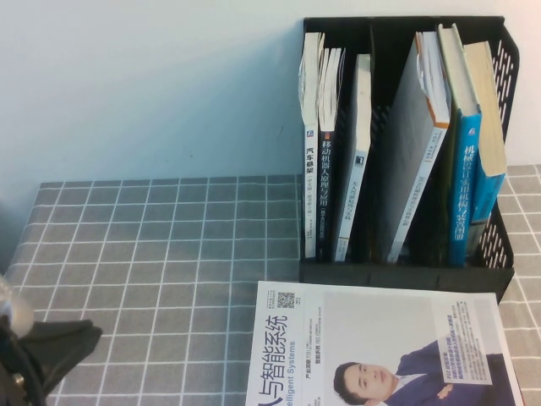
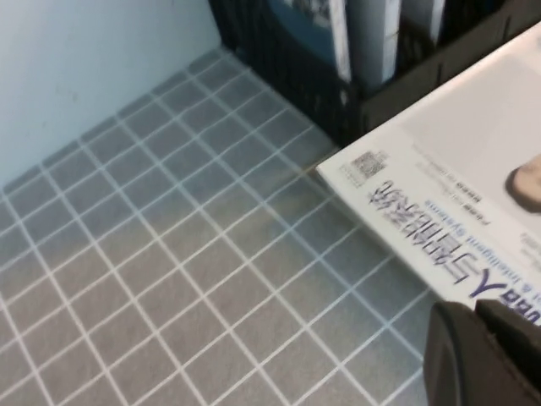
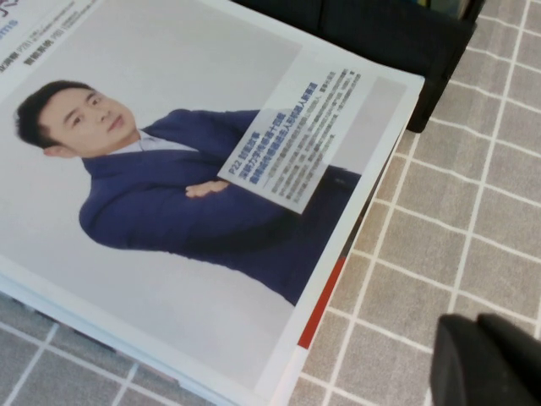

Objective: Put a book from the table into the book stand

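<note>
The black mesh book stand (image 1: pixel 499 254) stands at the back right of the grey grid table (image 1: pixel 152 245) and holds several upright books. A grey-covered paperback (image 1: pixel 414 152) leans in one of its slots, and its cover text is unreadable. No blue-banded "Billion Dollar Brand Club" cover shows in any view. My left gripper (image 1: pixel 89 334) hovers high over the table's front left, its jaws together and empty, beside the large white book in the left wrist view (image 2: pixel 463 320). My right gripper (image 3: pixel 475 328) is out of the high view. It hovers over bare cloth, jaws together and empty, by that book's corner.
A large white book showing a man in a suit (image 1: pixel 380 347) lies flat in front of the stand, and it also shows in the right wrist view (image 3: pixel 169 169). A blue-spined book (image 1: pixel 463 169) stands in the stand's right slot. A pale wall runs behind the table.
</note>
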You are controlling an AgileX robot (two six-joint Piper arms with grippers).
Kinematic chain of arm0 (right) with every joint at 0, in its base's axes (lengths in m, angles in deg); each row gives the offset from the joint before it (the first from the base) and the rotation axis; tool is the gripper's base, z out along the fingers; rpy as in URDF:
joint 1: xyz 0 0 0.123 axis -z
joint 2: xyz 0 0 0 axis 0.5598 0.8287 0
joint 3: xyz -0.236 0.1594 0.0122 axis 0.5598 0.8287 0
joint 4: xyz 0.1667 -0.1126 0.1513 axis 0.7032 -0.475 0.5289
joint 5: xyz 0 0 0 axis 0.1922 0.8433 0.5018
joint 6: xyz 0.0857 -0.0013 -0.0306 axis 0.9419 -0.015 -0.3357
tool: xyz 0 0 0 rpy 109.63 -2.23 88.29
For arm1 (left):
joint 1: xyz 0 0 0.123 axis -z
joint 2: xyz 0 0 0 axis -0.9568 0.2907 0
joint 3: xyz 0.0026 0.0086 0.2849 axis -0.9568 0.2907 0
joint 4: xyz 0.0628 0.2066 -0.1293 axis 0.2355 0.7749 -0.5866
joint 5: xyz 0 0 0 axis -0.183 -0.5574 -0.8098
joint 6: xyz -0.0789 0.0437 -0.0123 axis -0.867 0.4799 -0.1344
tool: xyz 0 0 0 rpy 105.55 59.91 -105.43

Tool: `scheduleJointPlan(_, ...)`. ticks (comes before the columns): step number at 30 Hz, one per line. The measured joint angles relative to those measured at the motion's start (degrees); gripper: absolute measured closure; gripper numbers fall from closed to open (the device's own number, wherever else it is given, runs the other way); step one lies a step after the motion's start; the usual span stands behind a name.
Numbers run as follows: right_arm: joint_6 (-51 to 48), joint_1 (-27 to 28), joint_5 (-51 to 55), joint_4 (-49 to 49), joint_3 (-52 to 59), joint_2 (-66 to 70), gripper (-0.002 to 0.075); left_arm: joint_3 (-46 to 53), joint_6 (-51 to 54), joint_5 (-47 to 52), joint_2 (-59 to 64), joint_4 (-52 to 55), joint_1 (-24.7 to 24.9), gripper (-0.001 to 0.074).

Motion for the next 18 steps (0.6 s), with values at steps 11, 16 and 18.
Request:
scheduleJointPlan(11,0.0,0.0,0.1,0.0,0.0,0.0,0.0729,14.8,4.2,-22.3,-17.1,-6.3,-25.3,0.0738)
scheduleJointPlan(16,0.0,0.0,0.1,0.0,0.0,0.0,0.0729,25.1,12.8,-25.7,-25.2,-20.3,-39.3,0.0738)
scheduleJointPlan(18,0.0,0.0,0.1,0.0,0.0,0.0,0.0729,30.1,13.3,-27.4,-28.8,-23.2,-43.3,0.0738)
